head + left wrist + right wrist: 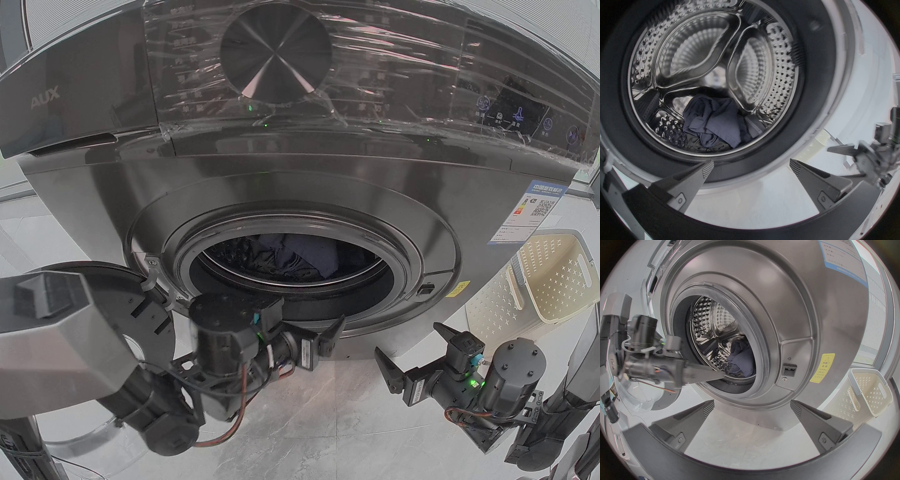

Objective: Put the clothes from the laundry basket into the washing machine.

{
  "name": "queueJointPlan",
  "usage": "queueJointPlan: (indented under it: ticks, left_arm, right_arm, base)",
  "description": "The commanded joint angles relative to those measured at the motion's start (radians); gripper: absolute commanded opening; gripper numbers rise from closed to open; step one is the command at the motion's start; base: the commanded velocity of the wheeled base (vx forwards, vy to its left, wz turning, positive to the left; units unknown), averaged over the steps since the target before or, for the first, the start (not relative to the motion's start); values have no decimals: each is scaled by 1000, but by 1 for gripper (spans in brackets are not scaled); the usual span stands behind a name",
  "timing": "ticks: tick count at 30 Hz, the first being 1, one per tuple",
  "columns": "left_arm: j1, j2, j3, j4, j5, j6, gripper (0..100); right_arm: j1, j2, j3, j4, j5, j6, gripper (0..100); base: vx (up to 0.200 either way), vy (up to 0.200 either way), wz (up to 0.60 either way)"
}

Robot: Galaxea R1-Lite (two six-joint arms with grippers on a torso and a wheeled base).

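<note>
Pale marbled floor tiles (337, 406) run along the bottom of the head view, and a dark grey front-loading washing machine (300, 181) rises behind them, its control panel (375, 62) across the top under clear plastic film. At lower left, the round door (119, 278) is swung open, partly hidden behind the left arm. Just right of it, the left gripper (751, 165) hangs in front of the lower rim of the porthole, its fingers spread apart and holding nothing. In the left wrist view it faces straight into the steel drum (703, 62). At centre frame the clothes (294, 253), a crumpled dark blue bundle, lie on the bottom of the drum, well inside the opening. Right of centre, near the bottom of the frame, the right gripper (407, 340) hovers above the floor in front of the machine's lower right face. Its jaws are wide open and empty, pointing toward the machine. Above it is a small yellow sticker (458, 288), with a white label (528, 212) higher up. At the far right, the cream perforated laundry basket (556, 275) sits just beside the machine, upright, with its inside visible to the camera.
</note>
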Motion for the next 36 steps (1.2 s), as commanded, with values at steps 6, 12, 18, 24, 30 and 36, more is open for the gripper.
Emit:
queueJointPlan:
  ticks: [6, 12, 18, 24, 30, 36]
  left_arm:
    - [-78, -320, 368, -150, -6, 11, 100]
    - [-76, -446, 494, -165, 40, 19, 100]
    - [-27, -613, 555, -142, 59, 67, 100]
    - [62, -806, 578, 15, 57, 106, 100]
    - [123, -1056, 566, 248, 56, 117, 100]
    - [232, -1283, 601, 450, 34, 119, 100]
  right_arm:
    - [-17, -202, 161, 0, -39, -12, 100]
    - [-91, -333, 201, 28, -113, -44, 100]
    - [-178, -494, 201, 163, -121, -101, 100]
    - [-279, -721, 201, 441, -116, -71, 100]
    - [-322, -1081, 201, 909, -114, -9, 100]
    - [-456, -1408, 198, 1191, -91, -21, 100]
  base:
    - [-167, 0, 0]
    - [-200, 0, 0]
    - [-200, 0, 0]
    - [-200, 0, 0]
    - [-200, 0, 0]
    - [-200, 0, 0]
